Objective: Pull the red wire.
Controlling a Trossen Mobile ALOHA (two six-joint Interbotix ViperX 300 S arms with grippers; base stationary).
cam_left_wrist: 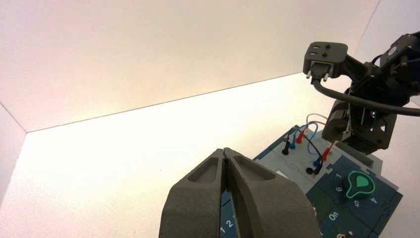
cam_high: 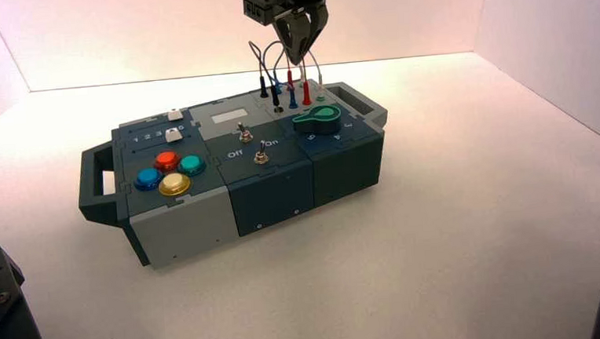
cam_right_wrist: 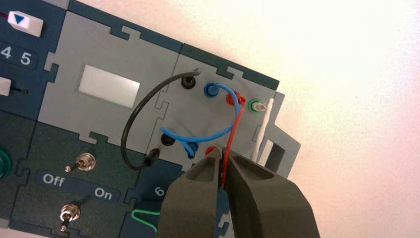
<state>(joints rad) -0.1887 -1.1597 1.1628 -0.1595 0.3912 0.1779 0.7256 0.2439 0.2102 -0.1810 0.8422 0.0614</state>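
Right wrist view shows my right hand (cam_right_wrist: 221, 171) clamped on the red wire (cam_right_wrist: 236, 124) just above its plugs, so next I'd judge a straight lift; my left hand (cam_left_wrist: 225, 163) waits closed.

glossy buttons (cam_high: 169, 171), matt plastic box (cam_high: 282, 190) — shiny metal toggles (cam_right_wrist: 79, 162).

You have a white tabletop (cam_high: 458, 230), enclosed by pale walls (cam_high: 556, 36) left, right and far, one box (cam_high: 234, 169) resting directly on it, left of centre, turned at an angle, dark handle (cam_high: 93, 186) on its left end
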